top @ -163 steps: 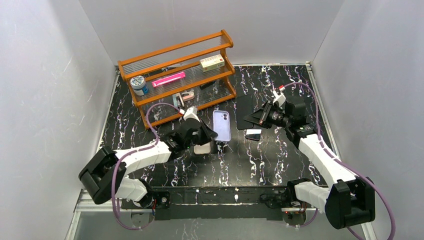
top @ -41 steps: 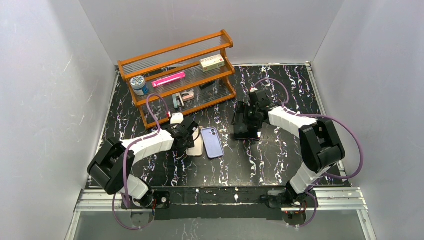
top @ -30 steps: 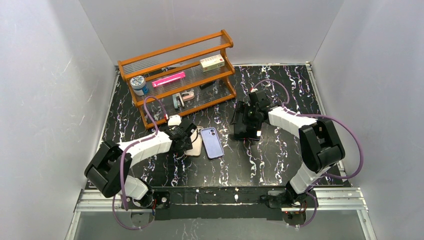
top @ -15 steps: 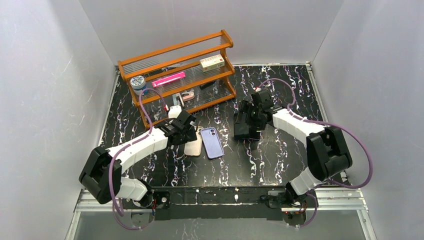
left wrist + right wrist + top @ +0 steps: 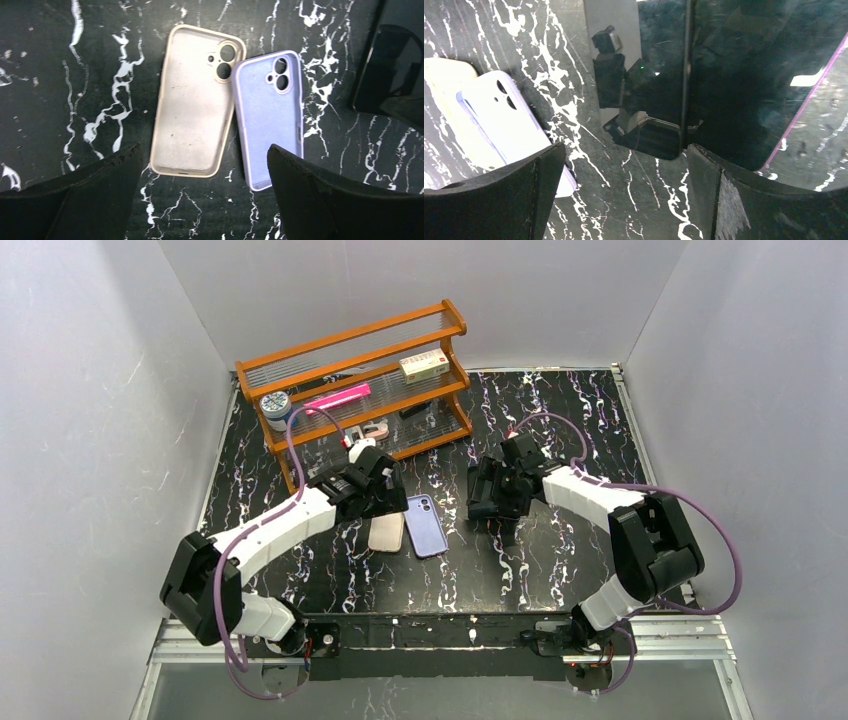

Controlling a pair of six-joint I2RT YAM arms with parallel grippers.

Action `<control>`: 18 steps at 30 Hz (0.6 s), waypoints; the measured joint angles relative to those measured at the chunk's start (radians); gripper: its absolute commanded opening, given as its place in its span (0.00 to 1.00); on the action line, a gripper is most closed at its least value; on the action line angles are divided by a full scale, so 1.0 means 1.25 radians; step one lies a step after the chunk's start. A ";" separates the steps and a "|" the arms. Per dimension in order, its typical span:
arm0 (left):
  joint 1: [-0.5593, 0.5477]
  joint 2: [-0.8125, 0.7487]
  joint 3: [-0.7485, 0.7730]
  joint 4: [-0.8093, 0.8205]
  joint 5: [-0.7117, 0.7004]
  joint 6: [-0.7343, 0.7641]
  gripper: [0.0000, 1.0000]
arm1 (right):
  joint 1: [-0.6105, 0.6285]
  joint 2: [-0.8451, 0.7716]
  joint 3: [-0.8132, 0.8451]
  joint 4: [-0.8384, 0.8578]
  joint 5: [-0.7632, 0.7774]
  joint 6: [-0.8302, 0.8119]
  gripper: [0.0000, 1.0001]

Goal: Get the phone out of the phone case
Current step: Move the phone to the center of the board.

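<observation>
A beige phone case (image 5: pixel 192 100) lies flat on the black marbled table with its hollow side up and nothing in it. Against its right edge lies a lilac phone case (image 5: pixel 270 115), hollow side up and also empty. My left gripper (image 5: pixel 204 165) hovers open above the far end of the beige case and holds nothing. A black phone (image 5: pixel 644 90) lies screen up beside a second dark slab (image 5: pixel 749 75). My right gripper (image 5: pixel 624 150) stands open just above the phone's near end, empty. From above, the left gripper (image 5: pixel 375 490) is over the far end of the beige case and the right gripper (image 5: pixel 492 502) is over the black phone.
An orange wooden rack (image 5: pixel 355 390) stands at the back left, just behind my left arm, holding a tin, a pink item, a box and small tools. White walls close in both sides of the table (image 5: pixel 560 560).
My left gripper has opened, let go of the beige case and moved to the left. The right gripper has come down over the black phone and opened.
</observation>
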 measured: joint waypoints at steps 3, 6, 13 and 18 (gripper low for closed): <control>0.000 0.024 0.014 0.015 0.030 0.004 0.91 | 0.009 0.007 -0.002 0.016 -0.022 0.012 0.99; 0.000 0.056 0.024 0.026 0.057 0.008 0.91 | 0.016 0.009 -0.002 0.031 -0.039 0.022 0.99; 0.000 0.147 0.062 0.052 0.106 0.019 0.91 | 0.018 0.009 -0.002 0.076 -0.081 0.029 0.99; 0.000 0.215 0.096 0.080 0.131 0.025 0.91 | 0.018 -0.007 -0.023 0.095 -0.082 0.031 0.99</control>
